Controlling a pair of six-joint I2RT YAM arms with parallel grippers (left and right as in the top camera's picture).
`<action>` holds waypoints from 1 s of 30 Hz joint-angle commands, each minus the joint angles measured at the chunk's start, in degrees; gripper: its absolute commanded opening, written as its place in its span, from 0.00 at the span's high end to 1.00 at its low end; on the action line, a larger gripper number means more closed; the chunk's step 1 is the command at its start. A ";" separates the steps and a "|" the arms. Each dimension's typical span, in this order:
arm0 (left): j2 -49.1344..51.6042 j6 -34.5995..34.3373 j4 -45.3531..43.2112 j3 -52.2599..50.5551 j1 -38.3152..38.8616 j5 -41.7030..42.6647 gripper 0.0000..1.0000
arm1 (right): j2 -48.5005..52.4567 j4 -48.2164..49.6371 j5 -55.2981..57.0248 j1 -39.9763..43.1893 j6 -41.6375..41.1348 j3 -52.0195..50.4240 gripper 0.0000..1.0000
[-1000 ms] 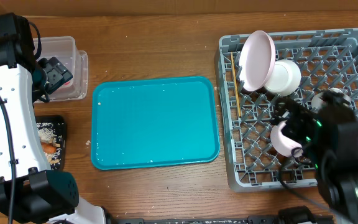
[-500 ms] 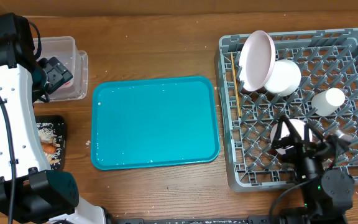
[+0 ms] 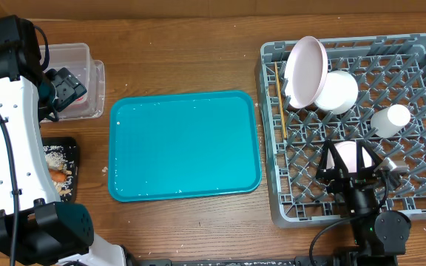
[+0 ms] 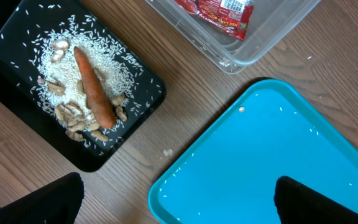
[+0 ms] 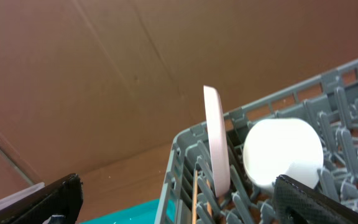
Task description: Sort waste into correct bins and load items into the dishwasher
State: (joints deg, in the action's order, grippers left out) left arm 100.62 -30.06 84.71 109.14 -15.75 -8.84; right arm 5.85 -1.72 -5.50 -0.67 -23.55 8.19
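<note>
Both arms are hanging with jaws spread wide, gripping nothing. The right gripper (image 5: 176,186) is hovering over the near side of the grey dish rack (image 3: 420,199). There the large plate (image 3: 305,70) is standing on edge against the bowl (image 3: 336,91), the cup (image 3: 390,118) and small plate (image 3: 352,157) are sitting among the pegs, and the chopsticks (image 3: 279,100) are lying along the left side. The left gripper (image 4: 176,186) is hovering above the bench (image 3: 198,44) at the teal tray's (image 3: 185,145) corner. The carrot stick (image 4: 94,87) is lying on rice (image 4: 55,50) and beige scraps (image 4: 73,118) in the black tray (image 4: 145,93). The red wrapper (image 4: 219,12) is lying in the clear tub (image 3: 76,55).
</note>
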 commanded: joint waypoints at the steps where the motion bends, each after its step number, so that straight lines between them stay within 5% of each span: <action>1: -0.92 0.04 0.11 0.83 0.02 -0.15 0.00 | -2.38 0.37 0.90 1.07 1.55 -0.59 0.00; 14: -0.92 0.04 0.11 0.83 0.02 -0.15 0.00 | -5.68 9.22 0.22 1.07 4.83 -7.87 0.00; 25: -0.92 0.04 0.11 0.83 0.02 -0.15 0.00 | -5.68 -0.83 -0.98 1.01 18.03 -7.74 0.00; 30: -0.92 0.02 0.11 0.83 0.02 -0.15 0.00 | -5.70 -2.95 1.99 1.01 17.62 -7.72 0.00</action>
State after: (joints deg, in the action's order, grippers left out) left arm 100.62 -30.04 84.73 109.14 -15.75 -8.82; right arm 0.73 -4.89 -5.48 0.03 -8.14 1.06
